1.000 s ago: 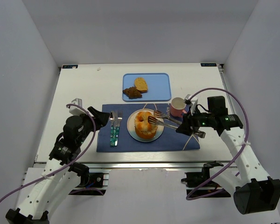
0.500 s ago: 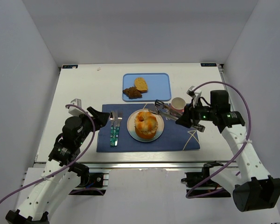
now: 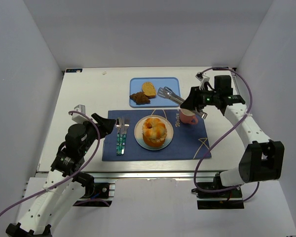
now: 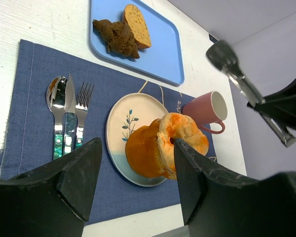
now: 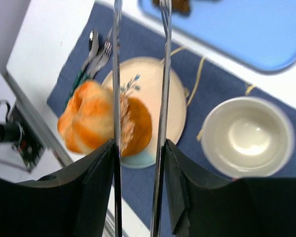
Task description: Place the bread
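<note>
Swung away from the plate [image 3: 138,134], the right end effector [image 3: 189,102] stayed clamped on the tongs [image 3: 168,94] beyond the plate; their tips were cropped in the wrist view. Bread [image 3: 154,131] sat on the plate. Left end effector [image 4: 136,148] gaped empty, left of the plate.

We are looking into a robot lab cell, where plain pale walls [image 3: 148,34] are enclosing a white tabletop [image 3: 89,94].

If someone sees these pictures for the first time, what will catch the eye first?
The big orange bread lies on the plate in the middle of the blue placemat. Farther back, the right hand holds metal tongs in the air over the right end of the blue tray.
</note>
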You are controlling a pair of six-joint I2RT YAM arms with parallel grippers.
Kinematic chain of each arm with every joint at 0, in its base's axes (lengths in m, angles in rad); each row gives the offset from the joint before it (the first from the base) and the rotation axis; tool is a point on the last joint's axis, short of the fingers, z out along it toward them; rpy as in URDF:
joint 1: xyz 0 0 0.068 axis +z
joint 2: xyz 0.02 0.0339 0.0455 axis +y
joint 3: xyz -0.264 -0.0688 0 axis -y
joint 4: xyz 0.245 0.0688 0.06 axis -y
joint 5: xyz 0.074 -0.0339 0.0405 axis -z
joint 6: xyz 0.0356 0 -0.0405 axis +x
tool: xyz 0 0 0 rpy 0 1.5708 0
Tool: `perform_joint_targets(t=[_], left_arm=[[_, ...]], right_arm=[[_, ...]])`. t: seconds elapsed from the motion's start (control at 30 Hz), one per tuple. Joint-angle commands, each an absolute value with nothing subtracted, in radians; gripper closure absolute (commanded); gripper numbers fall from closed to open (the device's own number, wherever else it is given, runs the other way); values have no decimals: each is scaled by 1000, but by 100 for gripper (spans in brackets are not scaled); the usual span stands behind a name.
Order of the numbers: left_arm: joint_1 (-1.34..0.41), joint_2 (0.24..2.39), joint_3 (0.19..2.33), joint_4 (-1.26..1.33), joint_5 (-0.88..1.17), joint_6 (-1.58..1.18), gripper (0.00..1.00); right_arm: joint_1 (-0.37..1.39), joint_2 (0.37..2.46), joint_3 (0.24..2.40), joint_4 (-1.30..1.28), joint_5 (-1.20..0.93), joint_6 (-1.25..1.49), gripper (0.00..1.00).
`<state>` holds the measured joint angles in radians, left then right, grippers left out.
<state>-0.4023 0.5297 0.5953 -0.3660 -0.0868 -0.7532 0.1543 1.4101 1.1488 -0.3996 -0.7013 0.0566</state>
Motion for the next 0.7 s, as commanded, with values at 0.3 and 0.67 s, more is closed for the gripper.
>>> perform_joint_targets(t=[0.3,0.67], left_arm=[[-400,552,566,-318,-75,-752,30],[-400,588,584,-299,-64,-738,30]], right_arm=[[-225,1594,1269,-399,-405,-86,58],[-250,1706,1123,-241,-143,-250,42]])
